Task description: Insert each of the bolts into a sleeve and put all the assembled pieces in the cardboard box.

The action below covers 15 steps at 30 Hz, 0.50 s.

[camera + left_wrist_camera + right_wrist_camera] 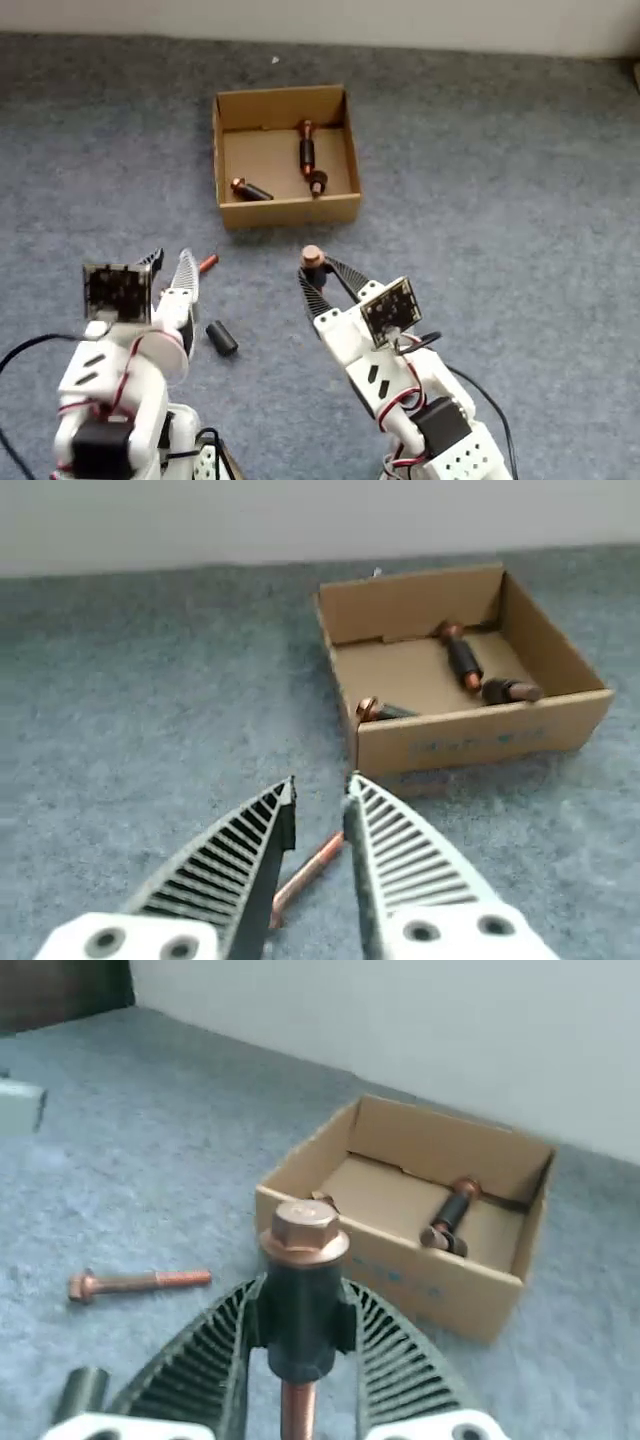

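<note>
Grey carpet [520, 200] w/ white wall [400, 14] behind

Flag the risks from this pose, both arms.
1. The right gripper pinches the sleeve, not its bolt; tilting it over the cardboard box could let the bolt slide out.
2. The left gripper hangs open over the loose bolt, lying roughly along the gap between its jaws; closing may roll it away.

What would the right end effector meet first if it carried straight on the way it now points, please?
Probably the near wall of the box: the right end effector, holding a sleeved bolt, points at it, though depth is unclear.
</note>
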Tool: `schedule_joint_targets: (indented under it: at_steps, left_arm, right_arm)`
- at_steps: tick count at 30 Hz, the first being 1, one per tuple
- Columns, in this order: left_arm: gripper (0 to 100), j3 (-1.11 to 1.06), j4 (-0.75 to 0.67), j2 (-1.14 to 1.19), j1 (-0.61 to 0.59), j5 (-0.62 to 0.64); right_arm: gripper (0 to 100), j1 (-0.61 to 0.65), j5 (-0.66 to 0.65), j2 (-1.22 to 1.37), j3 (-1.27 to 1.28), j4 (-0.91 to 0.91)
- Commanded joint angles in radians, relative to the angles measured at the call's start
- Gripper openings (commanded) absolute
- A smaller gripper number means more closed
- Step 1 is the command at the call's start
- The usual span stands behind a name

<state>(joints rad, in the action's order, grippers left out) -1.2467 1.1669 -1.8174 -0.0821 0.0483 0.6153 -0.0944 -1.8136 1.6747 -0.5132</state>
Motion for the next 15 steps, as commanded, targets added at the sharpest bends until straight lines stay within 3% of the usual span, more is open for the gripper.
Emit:
schedule_joint_targets:
  at_steps: [1, 5, 9, 15]
  left_arm:
    - [2, -0.173, -0.147, -0.005, -0.041, -0.015]
    - [1, -0.206, -0.204, -0.004, -0.068, -0.055]
    - [1, -0.231, -0.215, -0.004, -0.065, -0.061]
    - [1, -0.251, -0.241, -0.004, -0.071, -0.061]
  right_arm:
    - [0.5, -0.039, 0.003, -0.013, -0.059, -0.076]
    - [0.5, -0.041, -0.002, 0.085, -0.229, -0.084]
    - [0.5, -0.070, -0.003, 0.414, -0.437, -0.025]
    - [0.5, -0.134, -0.003, 0.917, -0.727, 0.206]
